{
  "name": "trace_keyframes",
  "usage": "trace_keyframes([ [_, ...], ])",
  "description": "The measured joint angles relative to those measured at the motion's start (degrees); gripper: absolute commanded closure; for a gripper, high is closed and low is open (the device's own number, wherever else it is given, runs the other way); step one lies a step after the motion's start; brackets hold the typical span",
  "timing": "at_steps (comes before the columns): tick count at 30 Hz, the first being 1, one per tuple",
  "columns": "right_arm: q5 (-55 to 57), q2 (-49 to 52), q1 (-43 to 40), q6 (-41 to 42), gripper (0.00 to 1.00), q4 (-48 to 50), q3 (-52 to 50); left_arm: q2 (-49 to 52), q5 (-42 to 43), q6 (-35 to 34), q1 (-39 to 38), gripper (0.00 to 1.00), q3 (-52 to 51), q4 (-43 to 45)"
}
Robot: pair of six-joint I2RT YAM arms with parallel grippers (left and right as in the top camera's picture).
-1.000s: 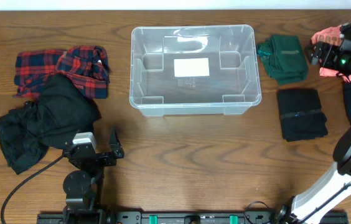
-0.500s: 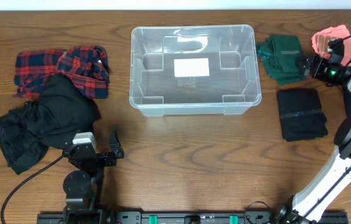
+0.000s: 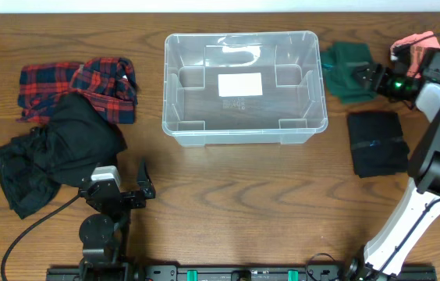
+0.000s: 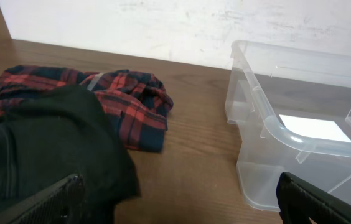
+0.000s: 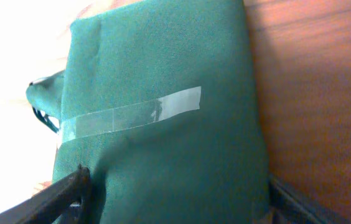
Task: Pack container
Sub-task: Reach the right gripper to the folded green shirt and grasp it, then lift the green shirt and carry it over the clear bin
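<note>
Right hand [image 3: 367, 78] is just right of the container [image 3: 243, 134], low over a folded green cloth [image 3: 346, 66]. In the wrist view its fingers [image 5: 63, 190] stand apart, one on each side of the cloth. I cannot tell if they already press it. A strip of clear tape [image 5: 132, 115] lies across the fold.

The container stands upright on the bench [image 3: 243, 203], near the far edge and about the middle, with only a white label [image 3: 239, 83] on its bottom. To its right, nearer than the green cloth, lies a folded black cloth [image 3: 377, 143], and further right a pink cloth [image 3: 415, 45].

Left of the container lie a red-and-blue plaid cloth [image 3: 56, 86] and a crumpled black garment [image 3: 64, 152], which overlaps the plaid. The left hand [image 3: 145, 178] is in front of the container's left corner – fingers wide apart, holding nothing.
</note>
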Motion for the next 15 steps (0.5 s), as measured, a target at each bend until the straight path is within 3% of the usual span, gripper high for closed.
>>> trace_keyframes([
  [2, 0.4, 0.2, 1.0, 1.0, 0.84, 0.0, 0.0, 0.0, 0.0, 0.0, 0.0, 0.02, 0.0, 0.0],
  [4, 0.4, 0.2, 1.6, 2.0, 0.99, 0.0, 0.0, 0.0, 0.0, 0.0, 0.0, 0.02, 0.0, 0.0],
  [15, -0.5, -0.2, 1.5, 3.5, 0.99, -0.7, 0.1, 0.0, 0.0, 0.0, 0.0, 0.02, 0.0, 0.0],
])
